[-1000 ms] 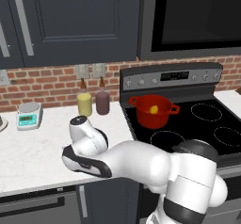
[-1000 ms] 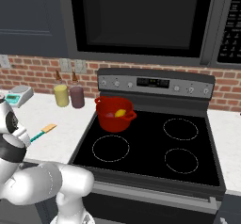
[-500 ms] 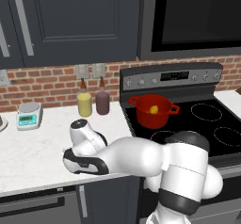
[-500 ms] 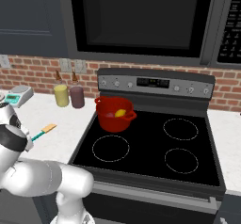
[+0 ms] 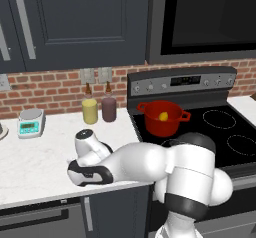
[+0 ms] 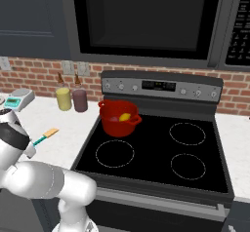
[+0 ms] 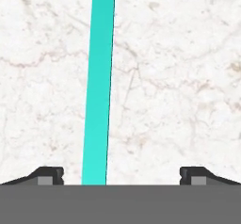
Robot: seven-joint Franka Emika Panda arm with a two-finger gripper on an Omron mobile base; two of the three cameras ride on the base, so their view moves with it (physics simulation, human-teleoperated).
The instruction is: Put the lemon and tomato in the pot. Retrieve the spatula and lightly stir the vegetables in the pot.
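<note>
White marbled counter (image 5: 30, 157) runs beneath dark cabinets and a brick backsplash, ending at a black stove (image 5: 220, 132). From the left base view, the red pot (image 5: 162, 118) sits on the stove's back-left burner, and the lemon (image 5: 163, 116) lies inside it. Left of the pot, on the counter by the brick wall, a pale-yellow bottle (image 5: 90, 109) and a dark maroon bottle (image 5: 108, 107) stand side by side, with a small kitchen scale (image 5: 30, 122) farther left. The white arm bends low over the counter, left of the pot.

From the right base view, the pot (image 6: 118, 118) holds the lemon (image 6: 125, 117) with the dark red tomato (image 6: 114, 119) just beside it. The spatula (image 6: 45, 136) lies flat on the counter, well left of the pot, its pale-orange blade toward the stove and its teal handle reaching under the arm's wrist.

From the hand view, the gripper (image 7: 121, 175) hovers close over the marble with its jaws spread wide and holding nothing. The spatula's teal handle (image 7: 99, 86) runs lengthwise between the fingertips (image 7: 47, 175), nearer the left one.
</note>
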